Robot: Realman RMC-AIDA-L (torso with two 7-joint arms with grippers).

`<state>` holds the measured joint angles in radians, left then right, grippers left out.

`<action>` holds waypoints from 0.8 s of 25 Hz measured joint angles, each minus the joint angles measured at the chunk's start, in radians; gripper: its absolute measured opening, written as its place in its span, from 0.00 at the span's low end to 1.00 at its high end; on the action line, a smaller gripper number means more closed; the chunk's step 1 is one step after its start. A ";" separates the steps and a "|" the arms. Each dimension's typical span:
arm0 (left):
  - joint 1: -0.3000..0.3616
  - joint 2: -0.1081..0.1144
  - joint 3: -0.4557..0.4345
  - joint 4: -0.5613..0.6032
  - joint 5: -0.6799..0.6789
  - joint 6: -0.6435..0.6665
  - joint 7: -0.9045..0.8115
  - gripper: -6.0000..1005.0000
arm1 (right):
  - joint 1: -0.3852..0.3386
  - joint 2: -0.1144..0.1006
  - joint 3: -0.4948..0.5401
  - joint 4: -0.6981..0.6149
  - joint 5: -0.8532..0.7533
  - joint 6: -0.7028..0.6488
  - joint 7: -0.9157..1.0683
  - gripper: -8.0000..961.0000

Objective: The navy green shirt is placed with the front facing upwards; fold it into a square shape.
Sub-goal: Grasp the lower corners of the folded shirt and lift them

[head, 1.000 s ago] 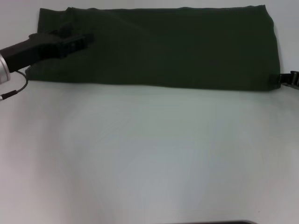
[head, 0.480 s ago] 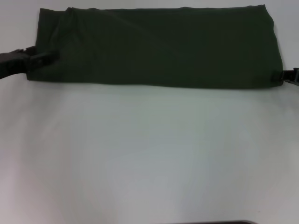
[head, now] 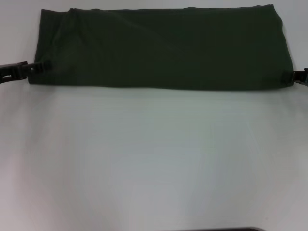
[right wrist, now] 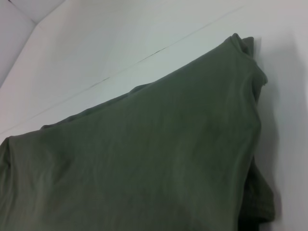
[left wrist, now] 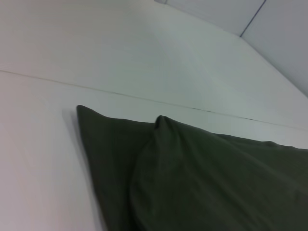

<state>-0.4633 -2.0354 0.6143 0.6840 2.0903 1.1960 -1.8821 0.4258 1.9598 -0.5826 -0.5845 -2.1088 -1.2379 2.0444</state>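
Olive green shirt (head: 163,48), both grippers edge-on

A bare test bench, lab-like — a plain white table (head: 154,163) with a thin seam (left wrist: 144,100) across it, and pale blank wall panels (left wrist: 269,24) just behind the table.

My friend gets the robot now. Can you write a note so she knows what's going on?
Left gripper: at the left end of the dark olive-green cotton shirt.
Right gripper: at its right end, near corner.
Shirt: a long folded band lying across the far part of the white table, plain side up.
Done: folded lengthwise.
Left: fold the ends inward to make a square.
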 joint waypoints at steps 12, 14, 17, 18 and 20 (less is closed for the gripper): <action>-0.014 0.013 0.003 -0.051 0.032 -0.098 -0.007 0.90 | -0.004 -0.002 0.011 0.000 -0.003 -0.004 -0.007 0.02; -0.016 0.013 0.012 -0.054 0.033 -0.098 -0.007 0.90 | -0.004 -0.002 0.012 0.000 -0.003 -0.005 -0.007 0.02; -0.024 0.013 0.022 -0.063 0.034 -0.099 -0.008 0.90 | -0.004 -0.002 0.012 0.000 -0.003 -0.005 -0.007 0.02; -0.026 0.012 0.025 -0.066 0.034 -0.099 -0.008 0.90 | -0.004 -0.002 0.012 0.000 -0.003 -0.005 -0.007 0.02; -0.031 0.011 0.030 -0.068 0.034 -0.098 -0.008 0.90 | -0.004 -0.001 0.012 0.000 -0.003 -0.005 -0.007 0.02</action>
<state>-0.4943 -2.0246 0.6444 0.6155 2.1245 1.0978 -1.8899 0.4218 1.9584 -0.5706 -0.5845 -2.1115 -1.2431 2.0370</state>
